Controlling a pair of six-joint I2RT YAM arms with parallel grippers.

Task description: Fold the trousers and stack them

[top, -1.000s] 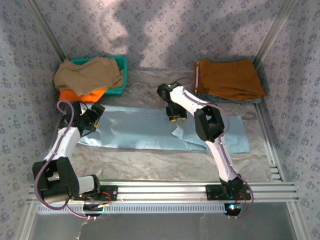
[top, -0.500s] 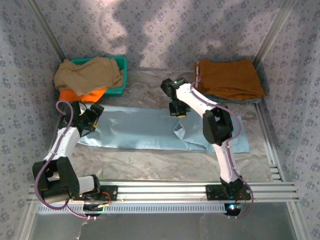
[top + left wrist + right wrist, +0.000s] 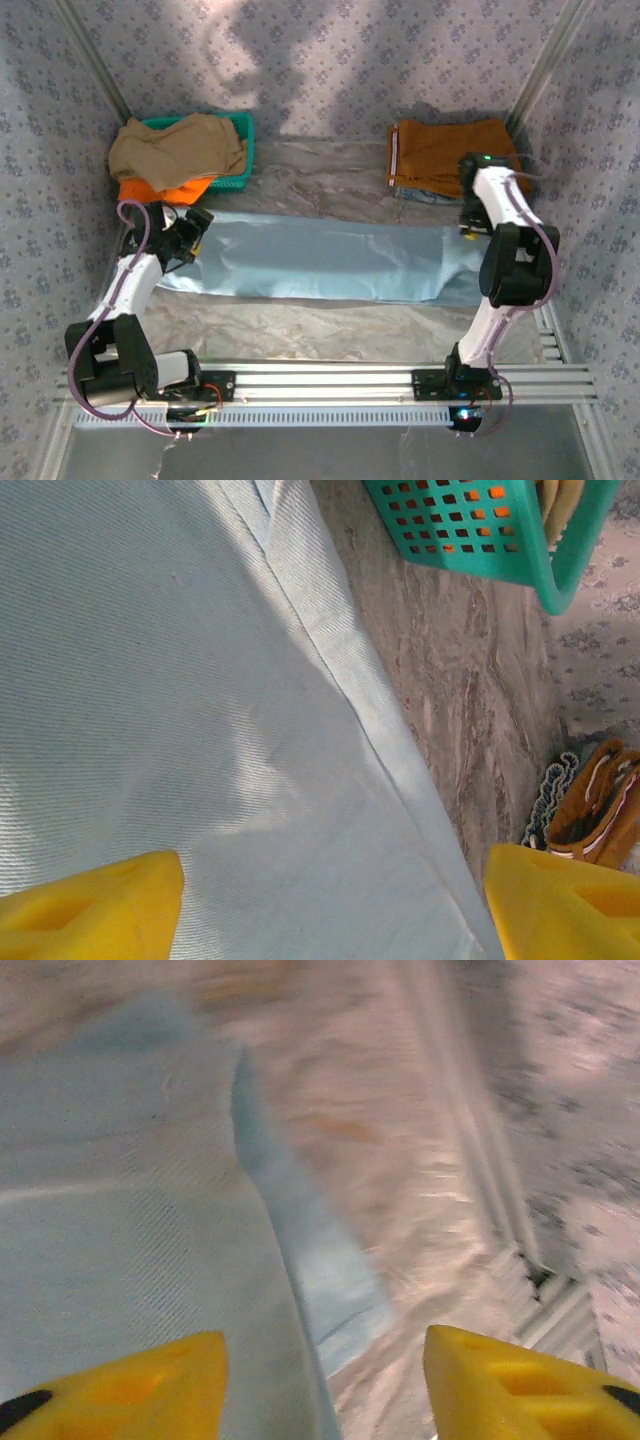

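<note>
The pale sky-blue trousers (image 3: 320, 258) lie flat in a long strip across the table, left to right. My left gripper (image 3: 186, 240) hovers over their left end, open, its yellow fingertips (image 3: 90, 900) wide apart above the cloth (image 3: 180, 680) with nothing between them. My right gripper (image 3: 468, 228) is over the strip's right end. In the blurred right wrist view the gripper (image 3: 325, 1385) stands open, empty, above the trousers' edge (image 3: 130, 1230) and the bare tabletop.
A teal basket (image 3: 242, 150) holding tan and orange garments sits at the back left, close to my left gripper (image 3: 325, 910). Folded rust-orange trousers (image 3: 450, 155) lie at the back right. Metal rails (image 3: 545, 320) run along the table's right edge.
My right arm swept from the middle of the strip to its right end, and the folded-over flap there now lies spread flat. Its jaws shut, then opened. The left arm stayed put.
</note>
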